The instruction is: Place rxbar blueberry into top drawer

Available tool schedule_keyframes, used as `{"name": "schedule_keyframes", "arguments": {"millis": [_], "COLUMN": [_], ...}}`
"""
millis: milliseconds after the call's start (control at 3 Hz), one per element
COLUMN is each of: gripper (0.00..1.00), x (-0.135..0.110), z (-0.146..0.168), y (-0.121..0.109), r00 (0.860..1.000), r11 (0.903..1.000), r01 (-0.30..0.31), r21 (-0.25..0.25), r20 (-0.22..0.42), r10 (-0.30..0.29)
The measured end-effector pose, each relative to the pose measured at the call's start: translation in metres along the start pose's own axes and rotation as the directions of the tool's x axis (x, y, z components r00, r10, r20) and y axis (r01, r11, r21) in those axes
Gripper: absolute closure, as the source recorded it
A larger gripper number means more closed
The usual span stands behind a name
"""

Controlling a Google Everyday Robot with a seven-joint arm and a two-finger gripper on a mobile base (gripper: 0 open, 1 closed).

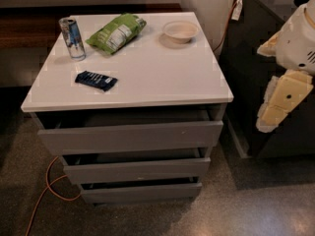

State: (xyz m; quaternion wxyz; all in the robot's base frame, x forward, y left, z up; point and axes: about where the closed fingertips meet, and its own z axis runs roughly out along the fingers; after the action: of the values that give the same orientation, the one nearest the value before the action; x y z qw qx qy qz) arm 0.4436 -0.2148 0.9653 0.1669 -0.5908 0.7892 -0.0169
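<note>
Snack bar [96, 80]: dark blue wrapper, flat on the white tabletop [162, 77] at 8 o'clock from its centre, not yet picked up.
Top drawer [130, 136]: grey front below the tabletop at 6 o'clock, pulled out slightly. The gap looks too narrow for dropping the bar in.
Tool [275, 112]: at 3 o'clock, beyond the tabletop's right edge, well apart from the bar. It is fully open.
Clutter: can [72, 38] at 10 o'clock, green bag [116, 32] at 11, bowl [180, 31] at 1, all behind the bar, so the reach to it looks unobstructed.
</note>
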Motion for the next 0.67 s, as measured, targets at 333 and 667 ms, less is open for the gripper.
{"name": "schedule_keyframes", "arguments": {"millis": [333, 667], "gripper": [0.0, 0.0], "x": [0.003, 0.002], "z": [0.023, 0.057], "y": [-0.001, 0.004], "r00": [0.997, 0.992], "r11": [0.998, 0.9965], "r01": [-0.057, -0.075], "r21": [-0.025, -0.035], "r20": [0.042, 0.1], "r10": [0.058, 0.079]}}
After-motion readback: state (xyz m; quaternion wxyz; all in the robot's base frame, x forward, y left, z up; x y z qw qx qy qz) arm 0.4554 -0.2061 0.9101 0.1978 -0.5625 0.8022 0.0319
